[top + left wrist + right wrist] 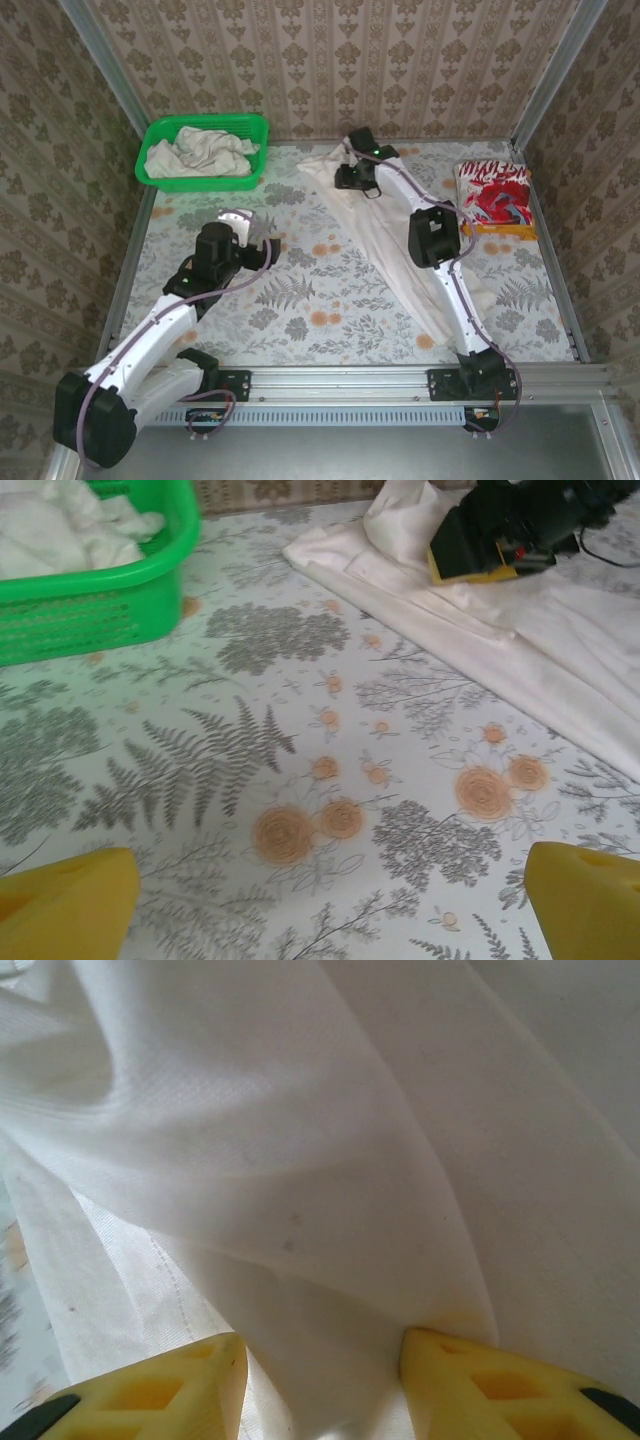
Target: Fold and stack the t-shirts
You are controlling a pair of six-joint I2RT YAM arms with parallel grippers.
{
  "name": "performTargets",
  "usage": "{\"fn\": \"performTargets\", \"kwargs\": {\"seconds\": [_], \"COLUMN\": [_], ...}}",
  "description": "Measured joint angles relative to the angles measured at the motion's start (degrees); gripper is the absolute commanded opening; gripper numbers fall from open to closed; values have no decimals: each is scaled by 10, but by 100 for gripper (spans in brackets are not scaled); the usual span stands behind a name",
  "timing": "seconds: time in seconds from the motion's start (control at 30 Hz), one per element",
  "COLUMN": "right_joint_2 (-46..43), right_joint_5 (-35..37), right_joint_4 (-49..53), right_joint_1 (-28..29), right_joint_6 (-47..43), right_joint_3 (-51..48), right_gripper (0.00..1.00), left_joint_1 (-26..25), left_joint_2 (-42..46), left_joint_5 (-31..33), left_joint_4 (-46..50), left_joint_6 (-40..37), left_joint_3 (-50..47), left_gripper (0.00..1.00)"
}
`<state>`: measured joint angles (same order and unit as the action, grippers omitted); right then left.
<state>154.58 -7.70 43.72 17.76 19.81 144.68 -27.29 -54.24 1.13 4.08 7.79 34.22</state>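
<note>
Though the r. arm covers much of it in the top view, the long off-white shirt (pixel 372 245) reads as a diagonal strip on the worktop (pixel 300 300), from far centre to the near r. edge. The right pincer (pixel 352 165) sits at its far end. Its tips are hidden under the wrist, so the grip isn't readable here. Crumpled off-white shirts (pixel 200 152) lie in the green basket (pixel 150 160) at the far l. corner. A folded red-and-white shirt (pixel 493 195) lies flat by the r. rail, apart from the strip. The left pincer (pixel 258 232) hangs over bare worktop l. of centre, well apart from all cloth. Open room: near-l. half and centre, btw basket and strip.

Left wrist view: left pincer (pixel 322 905) is released. Its yellow fingers (pixel 70 900) are set wide at the bottom corners, bases cut off, w/ nothing btw them but patterned worktop. The basket (pixel 100 610) is cropped at top l. The long shirt (pixel 540 650) runs across top r., w/ the right pincer (pixel 475 565) on it, partly out of frame.

Right wrist view: right pincer (pixel 320 1380) is part open around a raised fold of the long shirt (pixel 300 1160), cloth btw both yellow fingers but not gripped. Finger bases are cut off below. A blurred sliver of worktop shows at far l. Which part of the shirt lies btw the fingers can't be told.
</note>
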Motion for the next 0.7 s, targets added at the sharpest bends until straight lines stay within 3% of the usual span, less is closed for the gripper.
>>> {"fn": "performTargets", "kwargs": {"seconds": [0.17,0.4,0.7], "right_joint_2": [0,-6,-44], "right_joint_5": [-16,-17,-29], "right_joint_4": [-2,-13,-68], "right_joint_1": [-54,-78,-84], "right_joint_6": [28,30,26], "right_joint_3": [1,-14,-93], "right_gripper": [47,48,48], "left_joint_1": [-71,-211,-318], "left_joint_2": [-106,-374,-609], "left_joint_5": [-43,-121,-231], "left_joint_4": [-84,-144,-125], "left_joint_6": [-58,-146,-245], "left_joint_3": [16,199,417], "left_gripper": [100,100,96]}}
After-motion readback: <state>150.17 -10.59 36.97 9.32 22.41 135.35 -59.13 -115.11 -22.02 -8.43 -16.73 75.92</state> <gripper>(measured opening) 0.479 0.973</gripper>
